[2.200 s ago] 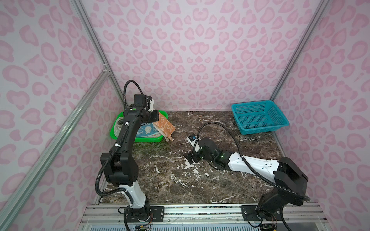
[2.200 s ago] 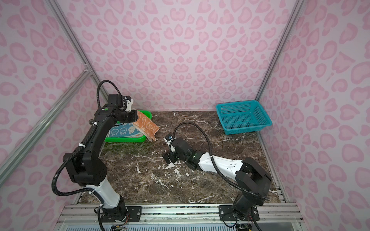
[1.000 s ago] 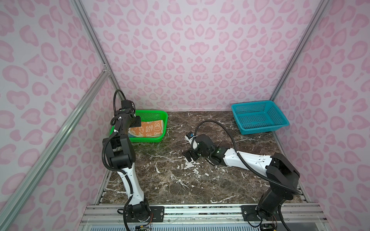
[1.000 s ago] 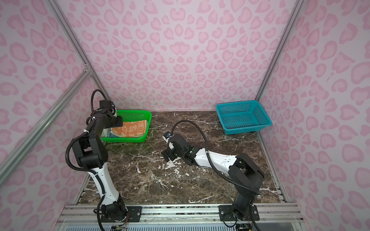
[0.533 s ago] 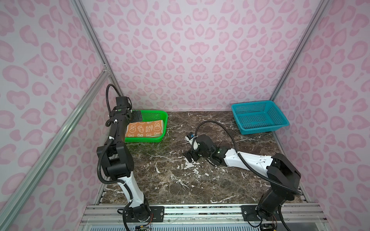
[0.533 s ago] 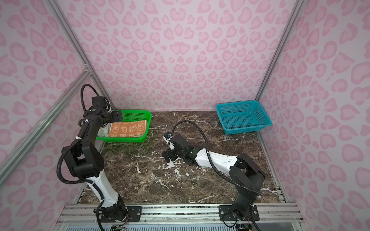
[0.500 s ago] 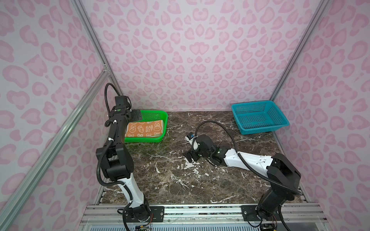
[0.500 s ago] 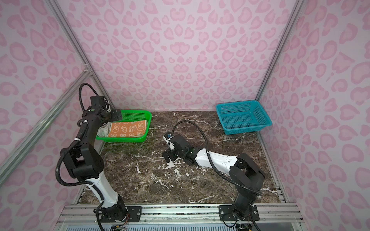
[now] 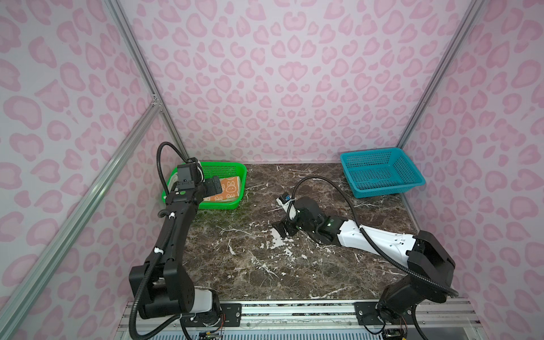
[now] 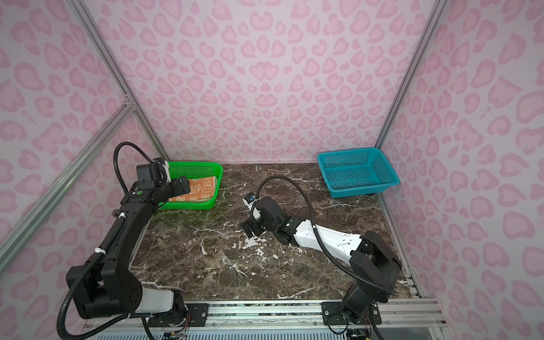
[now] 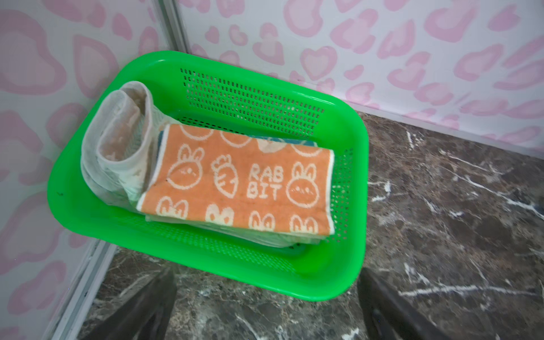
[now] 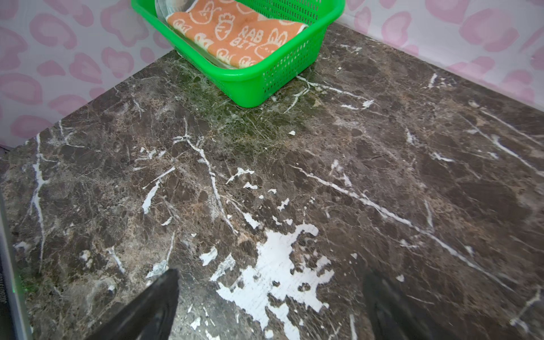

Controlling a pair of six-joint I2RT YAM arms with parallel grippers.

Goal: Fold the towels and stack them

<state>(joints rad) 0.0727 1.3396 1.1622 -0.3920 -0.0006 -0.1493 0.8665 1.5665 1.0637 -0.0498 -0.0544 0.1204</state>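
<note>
Now the orange towel (image 11: 238, 179) lies folded and flat in the green basket (image 11: 206, 253). Two seconds back it hung from the left gripper (image 9: 213, 187) above that basket.

- Left gripper: has let go. Its fingers are spread wide with nothing between them, and it sits back over the basket's near rim.
- Orange towel: ahead of the fingertips in the left wrist view, clear of them and not touched.
- Blue towel (image 11: 282, 141): only a thin edge peeks out beneath the orange one.
- White towel (image 11: 117, 153): partly under the stack, but one end stands up in a loose roll against the basket's end wall, just beside the orange towel.
- Right gripper (image 9: 284, 231): fingers spread, holding nothing, low over the marble table (image 12: 412, 147) and well apart from the basket.

Judgement: all three towels are in the basket, so stacking looks about done. The bulging white end may still want tidying.
</note>
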